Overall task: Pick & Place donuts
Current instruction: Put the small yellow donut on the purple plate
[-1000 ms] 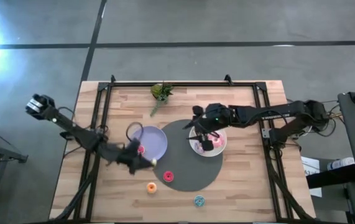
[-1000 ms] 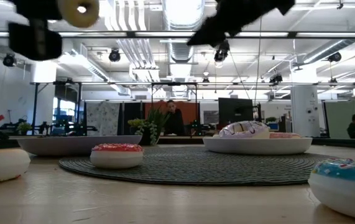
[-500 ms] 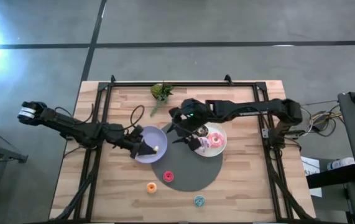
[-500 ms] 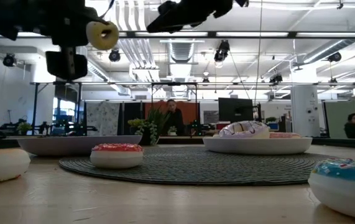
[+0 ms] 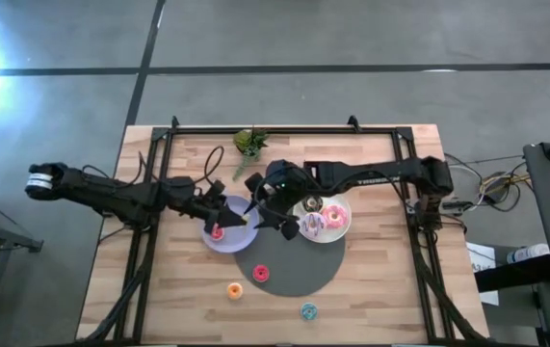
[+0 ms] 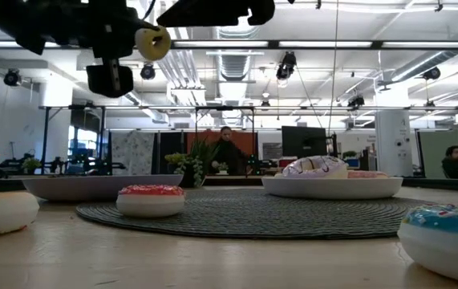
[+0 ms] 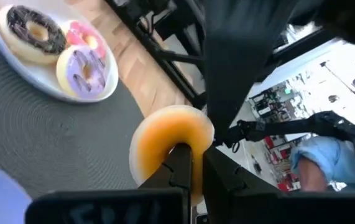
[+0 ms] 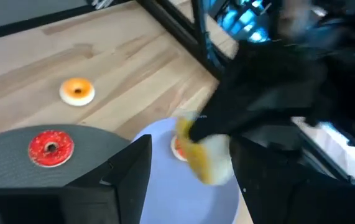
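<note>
My left gripper [image 5: 240,218] hovers over the lavender plate [image 5: 219,208], shut on a pale yellow donut [image 7: 171,138], which also shows high up in the low view [image 6: 153,42]. A small pink donut [image 5: 218,232] lies flat on that plate. My right gripper [image 5: 279,220] is open and empty just right of the lavender plate, its fingers [image 8: 127,167] facing the yellow donut [image 8: 202,155]. On the white plate [image 5: 340,229] lie frosted and brown donuts. A red donut [image 5: 261,274] sits on the grey mat. Orange [image 5: 235,289] and teal [image 5: 308,310] donuts rest on the wood. My left gripper pinches the yellow donut by one side of its ring [image 7: 165,146], the two fingers [image 7: 180,163] closing on it up to the hole. The donut stands on edge in the hold, lifted clear above the lavender plate.
A round grey mat [image 5: 289,260] lies under both plates' near edges. A small green plant [image 5: 249,142] stands by the far edge. A black frame [image 5: 154,193] runs along the table's sides. Bare wood lies at the near right [image 5: 380,289].
My left gripper has carried the yellow donut from the lavender plate's near edge slightly up and toward the far side, ending over the plate. My right gripper has moved left from above the white plate to the lavender plate's right edge.
</note>
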Action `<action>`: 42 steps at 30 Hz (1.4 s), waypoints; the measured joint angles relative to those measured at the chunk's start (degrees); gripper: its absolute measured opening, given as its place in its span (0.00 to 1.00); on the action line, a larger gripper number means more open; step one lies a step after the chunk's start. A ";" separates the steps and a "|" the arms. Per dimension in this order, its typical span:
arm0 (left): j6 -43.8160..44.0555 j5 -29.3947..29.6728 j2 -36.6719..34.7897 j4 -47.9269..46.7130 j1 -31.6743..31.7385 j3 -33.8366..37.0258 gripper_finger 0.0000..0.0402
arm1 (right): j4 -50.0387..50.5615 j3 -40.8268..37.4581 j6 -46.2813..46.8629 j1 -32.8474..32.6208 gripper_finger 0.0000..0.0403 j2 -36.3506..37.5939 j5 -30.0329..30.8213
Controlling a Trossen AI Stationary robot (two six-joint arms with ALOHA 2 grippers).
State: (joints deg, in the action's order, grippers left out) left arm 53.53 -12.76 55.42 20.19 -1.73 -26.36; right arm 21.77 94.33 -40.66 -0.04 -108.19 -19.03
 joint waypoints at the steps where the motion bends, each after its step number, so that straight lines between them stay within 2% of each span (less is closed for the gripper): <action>1: -0.24 -0.50 0.01 0.04 0.40 -0.14 0.00 | 0.14 -0.05 0.00 -0.14 0.51 -0.28 0.13; 5: -1.02 -2.40 0.88 -0.42 1.23 -1.13 0.00 | -0.05 -0.07 0.02 -0.20 0.48 -0.69 0.16; 11: -0.55 -5.18 2.77 -0.49 1.15 -2.03 0.00 | 0.26 -0.19 0.09 -0.22 0.42 -1.08 4.00; 21: -0.84 -6.28 2.85 -0.38 1.38 -2.50 0.00 | -0.10 -0.68 -0.05 -0.19 0.45 -0.95 4.83; 25: -1.24 -6.25 2.86 -0.36 2.12 -2.63 0.00 | -0.10 -0.71 -0.05 -0.19 0.43 -0.95 4.85; 35: -1.83 -4.26 3.34 -0.47 2.88 -2.54 0.02 | 0.48 -0.71 0.45 -0.16 0.23 -0.94 5.53; 42: 0.10 -3.21 3.30 -0.62 2.86 -2.91 0.19 | 1.53 -0.71 1.42 -0.12 0.09 -0.93 6.04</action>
State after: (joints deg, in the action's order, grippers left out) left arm 53.63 -15.97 58.72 19.57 1.13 -29.28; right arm 23.30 93.62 -39.24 -0.16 -109.12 -12.99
